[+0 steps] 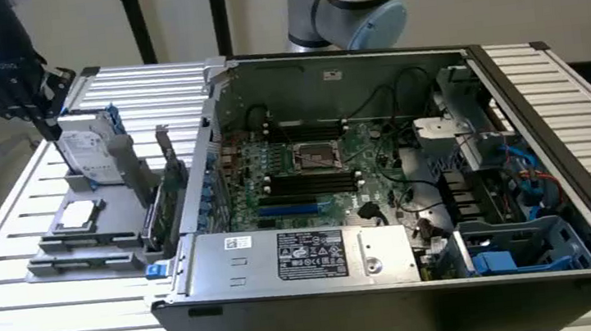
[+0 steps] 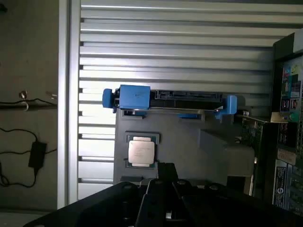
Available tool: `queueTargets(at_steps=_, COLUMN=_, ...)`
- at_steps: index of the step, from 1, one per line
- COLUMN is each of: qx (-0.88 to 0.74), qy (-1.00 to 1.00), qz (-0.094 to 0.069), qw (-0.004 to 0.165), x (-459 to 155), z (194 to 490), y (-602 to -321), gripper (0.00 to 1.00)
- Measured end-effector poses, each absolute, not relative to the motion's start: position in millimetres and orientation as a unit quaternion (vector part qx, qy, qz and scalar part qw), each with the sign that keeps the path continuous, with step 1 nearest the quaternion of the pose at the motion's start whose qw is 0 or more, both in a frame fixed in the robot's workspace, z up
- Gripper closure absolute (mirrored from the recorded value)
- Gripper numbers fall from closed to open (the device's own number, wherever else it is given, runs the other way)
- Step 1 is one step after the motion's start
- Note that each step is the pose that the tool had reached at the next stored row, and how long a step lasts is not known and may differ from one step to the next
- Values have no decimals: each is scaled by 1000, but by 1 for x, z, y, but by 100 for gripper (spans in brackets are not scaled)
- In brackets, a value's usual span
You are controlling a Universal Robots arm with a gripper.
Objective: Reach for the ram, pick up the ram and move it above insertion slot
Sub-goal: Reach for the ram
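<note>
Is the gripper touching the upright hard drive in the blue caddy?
Apart. In the wrist view the gripper ends short of the hard drive, with the processor and bare gray tray showing between them.

No legible text; black label [image 1: 313, 256] on power supply [image 1: 294, 256], print unreadable.

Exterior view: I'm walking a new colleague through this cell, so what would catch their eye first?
The open computer case dominates the middle, its green motherboard and black memory slots exposed. At the exterior view's upper left, the gripper hangs near the top of a hard drive standing in a grey holder.
</note>
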State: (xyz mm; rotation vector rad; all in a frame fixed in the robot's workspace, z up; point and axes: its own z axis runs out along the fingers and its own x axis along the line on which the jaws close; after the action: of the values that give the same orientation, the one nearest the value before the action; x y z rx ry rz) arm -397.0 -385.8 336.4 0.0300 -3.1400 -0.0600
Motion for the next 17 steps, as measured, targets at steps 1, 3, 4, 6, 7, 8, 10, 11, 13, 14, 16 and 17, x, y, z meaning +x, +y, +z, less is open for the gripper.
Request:
queueTargets(at_steps=1, qx=10, qy=-1000, qz=-19, qw=0, x=-397, z=336, y=-386, gripper=89)
queueTargets(at_steps=3, qx=10, qy=-1000, qz=-19, qw=0, x=-397, z=336, y=-386, gripper=89)
queueTargets(at_steps=4, qx=10, qy=-1000, qz=-19, qw=0, x=-397, z=336, y=-386, gripper=89)
queueTargets(at_steps=6, qx=10, qy=-1000, qz=-19, qw=0, x=-397, z=336, y=-386, gripper=89)
queueTargets(at_steps=7, qx=10, qy=-1000, qz=-19, qw=0, x=-397, z=336, y=-386, gripper=89)
queueTargets(at_steps=8, qx=10, qy=-1000, qz=-19, qw=0, x=-397, z=336, y=-386, gripper=89)
queueTargets(at_steps=10, qx=10, qy=-1000, qz=-19, qw=1, x=-397, z=337, y=-387, gripper=89)
queueTargets(at_steps=11, qx=10, qy=-1000, qz=-19, qw=1, x=-397, z=337, y=-389, gripper=89)
queueTargets(at_steps=13, qx=10, qy=-1000, qz=-19, qw=0, x=-396, z=336, y=-398, gripper=89)
queueTargets(at_steps=14, qx=9, qy=-1000, qz=-19, qw=0, x=-396, z=336, y=-403, gripper=89)
queueTargets(at_steps=16, qx=10, qy=-1000, qz=-19, qw=1, x=-396, z=336, y=-412, gripper=89)
queueTargets(at_steps=17, qx=10, qy=-1000, qz=-19, qw=0, x=-396, z=336, y=-416, gripper=89)
